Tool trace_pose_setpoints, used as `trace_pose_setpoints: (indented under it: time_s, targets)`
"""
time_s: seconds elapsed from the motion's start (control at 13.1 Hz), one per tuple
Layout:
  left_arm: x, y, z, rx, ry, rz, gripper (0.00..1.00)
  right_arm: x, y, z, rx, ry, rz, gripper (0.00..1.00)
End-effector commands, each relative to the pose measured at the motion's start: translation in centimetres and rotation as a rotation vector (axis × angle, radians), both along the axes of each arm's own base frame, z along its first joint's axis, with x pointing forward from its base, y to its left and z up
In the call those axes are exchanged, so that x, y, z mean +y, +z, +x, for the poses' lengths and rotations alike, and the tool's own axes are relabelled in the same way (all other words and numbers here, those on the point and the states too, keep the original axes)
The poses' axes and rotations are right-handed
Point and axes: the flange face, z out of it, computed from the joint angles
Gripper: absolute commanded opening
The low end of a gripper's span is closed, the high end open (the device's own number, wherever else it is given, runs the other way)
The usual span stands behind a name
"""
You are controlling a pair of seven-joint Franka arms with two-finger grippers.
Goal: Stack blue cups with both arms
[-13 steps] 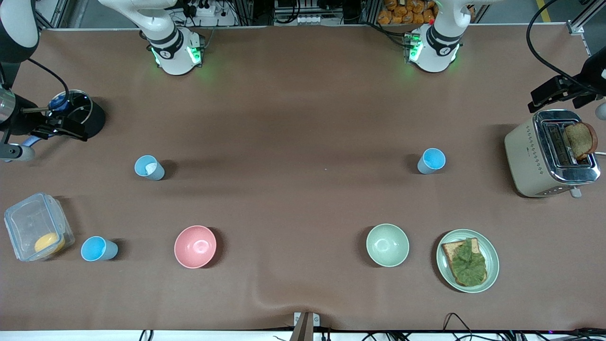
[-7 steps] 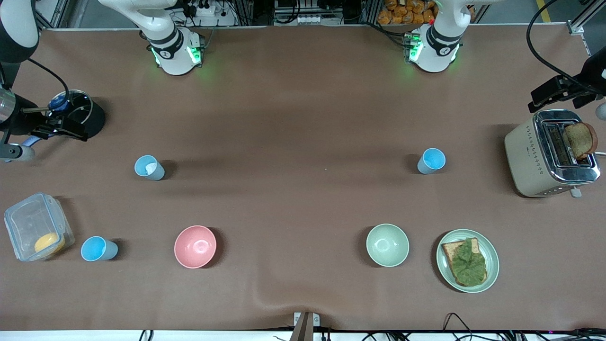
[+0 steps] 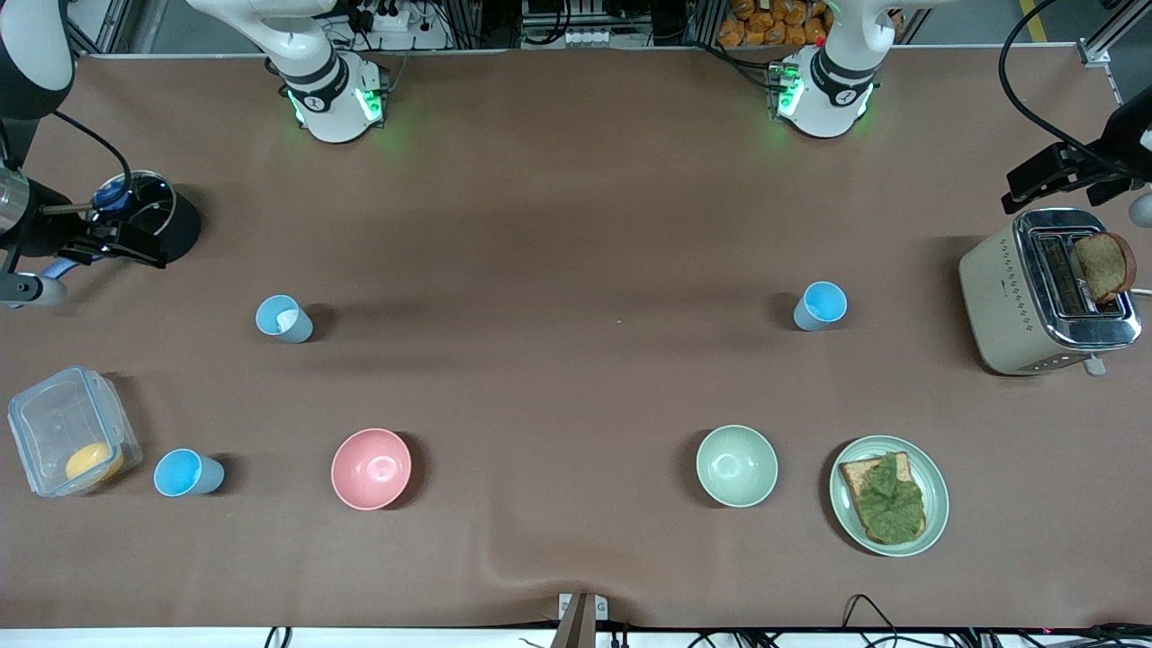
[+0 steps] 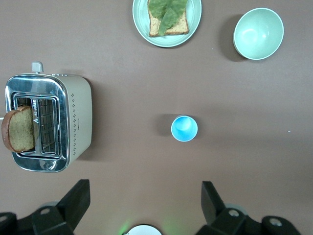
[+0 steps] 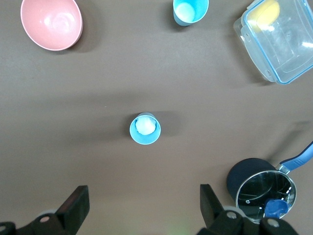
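Three blue cups upright on tabletop (image 3: 576, 225): pale cup (image 3: 283, 319) with whitish inside, sky-blue cup (image 3: 818, 306), second sky-blue cup (image 3: 185, 473) beside clear lidded box (image 3: 70, 443) holding yellow item (image 3: 93, 462). Left gripper (image 4: 142, 203) and right gripper (image 5: 144, 203) both spread apart, high over tabletop.

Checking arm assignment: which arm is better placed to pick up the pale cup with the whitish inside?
Right: the right end effector hangs open over the pale cup, at its end.

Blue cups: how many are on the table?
3. One pale grey-blue cup and one sky blue cup beside the clear container, both toward the right arm's end; another sky blue cup toward the left arm's.
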Motion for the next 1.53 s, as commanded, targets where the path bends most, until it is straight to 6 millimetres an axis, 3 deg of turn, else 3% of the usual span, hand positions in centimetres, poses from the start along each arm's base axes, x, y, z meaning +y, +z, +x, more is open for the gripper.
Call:
trace_pose_setpoints:
  time_s: [0.0, 0.61, 0.76, 0.92, 1.15, 1.45]
  targets:
    - [-0.2, 0.7, -0.5, 0.001, 0.009, -0.015, 1.00, 0.0, 0.5, -0.7, -0.003, 0.007, 0.012, 1.00]
    - [-0.3, 0.7, -0.5, 0.000, 0.006, -0.017, 1.00, 0.0, 0.5, -0.7, -0.001, 0.007, 0.012, 1.00]
    - [-0.3, 0.7, -0.5, 0.000, 0.006, -0.017, 1.00, -0.2, -0.6, -0.3, 0.018, 0.007, 0.013, 1.00]
    - [-0.3, 0.7, -0.5, 0.000, 0.006, -0.017, 1.00, -0.7, -4.5, 1.1, 0.088, 0.002, 0.003, 1.00]
    - [-0.3, 0.7, -0.5, 0.000, 0.007, -0.017, 1.00, -3.7, -9.9, 2.3, 0.170, -0.051, 0.018, 1.00]
    - [-0.2, 0.7, -0.5, 0.000, 0.009, -0.017, 1.00, -4.2, -18.5, 2.4, 0.194, 0.040, 0.038, 1.00]
